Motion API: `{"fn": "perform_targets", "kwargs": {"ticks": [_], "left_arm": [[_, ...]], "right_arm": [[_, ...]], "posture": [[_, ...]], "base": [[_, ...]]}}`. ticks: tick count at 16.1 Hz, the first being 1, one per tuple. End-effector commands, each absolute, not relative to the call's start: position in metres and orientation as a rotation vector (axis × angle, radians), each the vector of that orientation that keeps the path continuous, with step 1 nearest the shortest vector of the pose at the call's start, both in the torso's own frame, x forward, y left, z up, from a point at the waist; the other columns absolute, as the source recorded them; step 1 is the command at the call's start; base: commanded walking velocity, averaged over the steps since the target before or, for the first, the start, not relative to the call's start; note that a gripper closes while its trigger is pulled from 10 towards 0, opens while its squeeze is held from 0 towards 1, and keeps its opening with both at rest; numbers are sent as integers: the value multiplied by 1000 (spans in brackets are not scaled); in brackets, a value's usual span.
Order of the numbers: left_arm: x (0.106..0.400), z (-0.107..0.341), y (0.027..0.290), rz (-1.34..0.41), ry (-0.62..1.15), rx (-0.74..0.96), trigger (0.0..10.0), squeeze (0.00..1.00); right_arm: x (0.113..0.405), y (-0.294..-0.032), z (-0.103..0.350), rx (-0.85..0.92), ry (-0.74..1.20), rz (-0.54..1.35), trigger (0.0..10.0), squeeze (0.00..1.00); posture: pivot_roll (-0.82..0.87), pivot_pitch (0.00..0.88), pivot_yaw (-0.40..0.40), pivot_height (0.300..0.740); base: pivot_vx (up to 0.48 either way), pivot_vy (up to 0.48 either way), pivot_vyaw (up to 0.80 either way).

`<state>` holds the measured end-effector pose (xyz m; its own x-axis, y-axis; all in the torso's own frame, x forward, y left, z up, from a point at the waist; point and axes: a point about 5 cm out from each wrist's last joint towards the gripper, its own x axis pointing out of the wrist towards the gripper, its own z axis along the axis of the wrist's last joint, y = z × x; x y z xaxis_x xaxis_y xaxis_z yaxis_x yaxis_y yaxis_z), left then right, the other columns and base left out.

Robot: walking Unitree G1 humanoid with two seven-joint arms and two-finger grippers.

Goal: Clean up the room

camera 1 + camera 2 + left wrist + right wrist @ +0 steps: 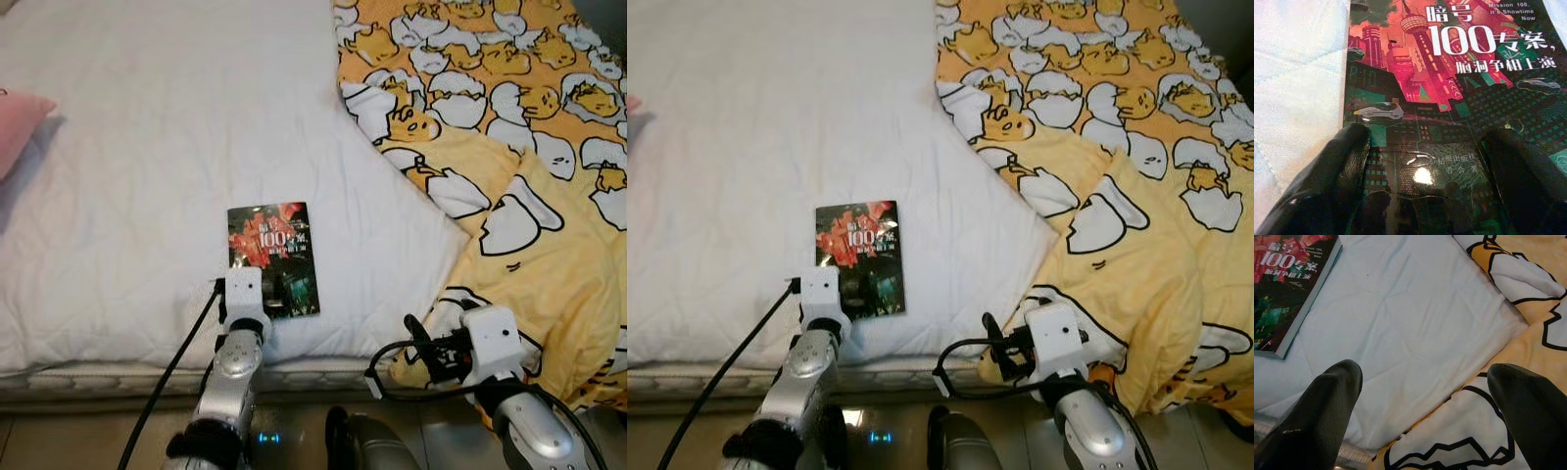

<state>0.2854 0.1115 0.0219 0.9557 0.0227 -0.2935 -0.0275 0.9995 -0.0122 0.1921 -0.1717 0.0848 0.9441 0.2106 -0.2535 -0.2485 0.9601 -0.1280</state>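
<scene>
From the head camera I see a dark glossy paperback book with a red cityscape cover lying flat on the white quilted mattress, close to the near edge. Its long axis runs away from me, slightly tilted, with the spine on my left. My left gripper sits right at the book's near short edge, over its left corner. The right gripper hangs off to the right by the yellow duvet with a cartoon egg print, well apart from the book. A pink cushion pokes in at the far left. So the left arm is clearly the nearer one.

In the left wrist view, the two black fingers are spread wide, both tips over the cover's lower part, the book stretching straight ahead of them. Nothing is pinched; I cannot tell if the tips touch the cover.

In the right wrist view, the fingers are also spread, empty, above the mattress edge and duvet, with the book off at the corner.

I judge the coming move is a left-hand grab at the book's near edge, along its length.
</scene>
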Motion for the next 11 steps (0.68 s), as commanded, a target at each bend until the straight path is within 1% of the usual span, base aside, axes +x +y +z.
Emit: {"fn": "perform_targets", "kwargs": {"ticks": [1, 4, 6, 7, 9, 11], "left_arm": [[262, -15, 118, 37, 500, -15, 0, 0], [264, -20, 130, 74, 535, -44, 0, 0], [268, -18, 132, 67, 520, -41, 0, 0], [269, -17, 132, 63, 514, -33, 0, 0], [275, -10, 124, -7, 459, 32, 0, 0], [278, -7, 119, -51, 443, 49, 0, 0]], "right_arm": [[191, -176, 85, -183, 249, 225, 10000, 0], [191, -176, 84, -183, 250, 225, 10000, 0], [192, -176, 85, -183, 249, 226, 10000, 0], [193, -176, 85, -183, 249, 225, 10000, 0], [192, -176, 84, -180, 249, 222, 10000, 0], [191, -174, 80, -174, 254, 218, 10000, 0]], "posture": [[-187, 230, -126, 740], [-188, 231, -126, 740], [-189, 231, -127, 740], [-188, 231, -127, 740], [-181, 230, -117, 740], [-175, 226, -105, 740]], "base": [[0, 0, 0], [0, 0, 0], [0, 0, 0], [0, 0, 0], [0, 0, 0], [0, 0, 0]]}}
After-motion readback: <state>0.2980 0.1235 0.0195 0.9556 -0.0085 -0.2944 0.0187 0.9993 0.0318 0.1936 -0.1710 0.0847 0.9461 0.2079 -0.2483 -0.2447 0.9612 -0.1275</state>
